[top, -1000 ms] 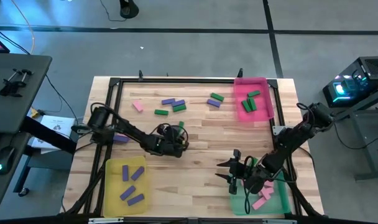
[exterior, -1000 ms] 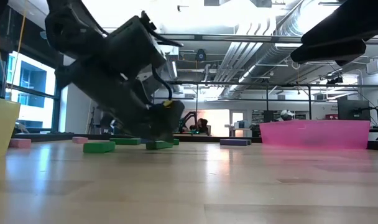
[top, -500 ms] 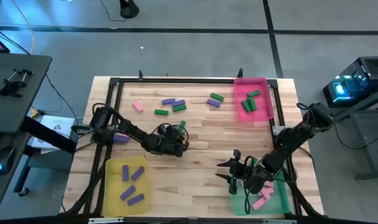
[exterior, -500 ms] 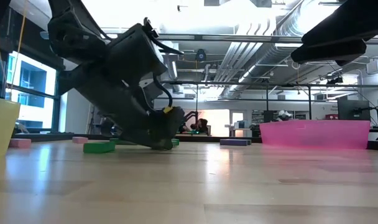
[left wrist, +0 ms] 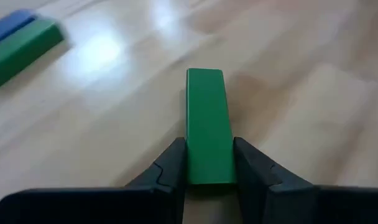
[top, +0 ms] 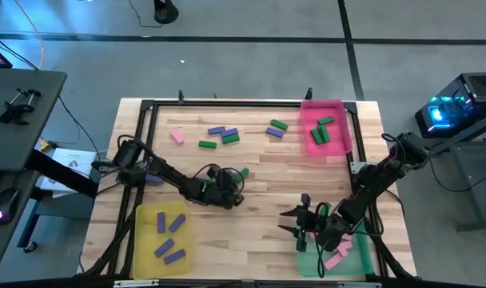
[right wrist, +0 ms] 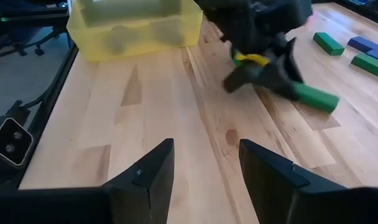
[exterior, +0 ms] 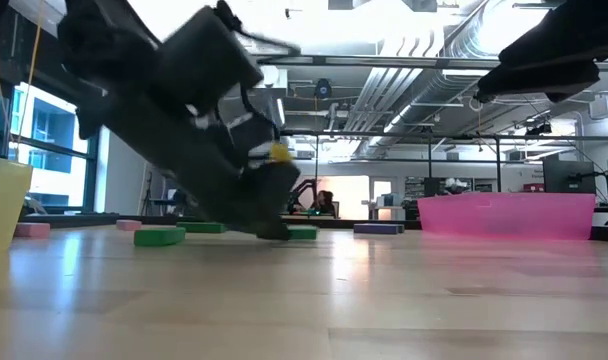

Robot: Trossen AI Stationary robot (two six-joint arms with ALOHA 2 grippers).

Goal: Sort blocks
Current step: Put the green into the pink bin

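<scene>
Left gripper (left wrist: 207, 177) pinches a green block (left wrist: 206, 124) by its long sides at the near end; the rest juts forward, low over the table (top: 267, 176). Block looks rigid, light, smooth-faced; mid-length hold would resist twisting. Right gripper (right wrist: 204, 168) waits, fingers spread, empty.

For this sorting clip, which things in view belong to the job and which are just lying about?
In the job:
- left gripper, shut on a green block
- loose blocks on the table
- yellow tray, pink tray and green tray holding sorted blocks
- right gripper, open, waiting by the green tray

Lying about:
- desk beside the table
</scene>
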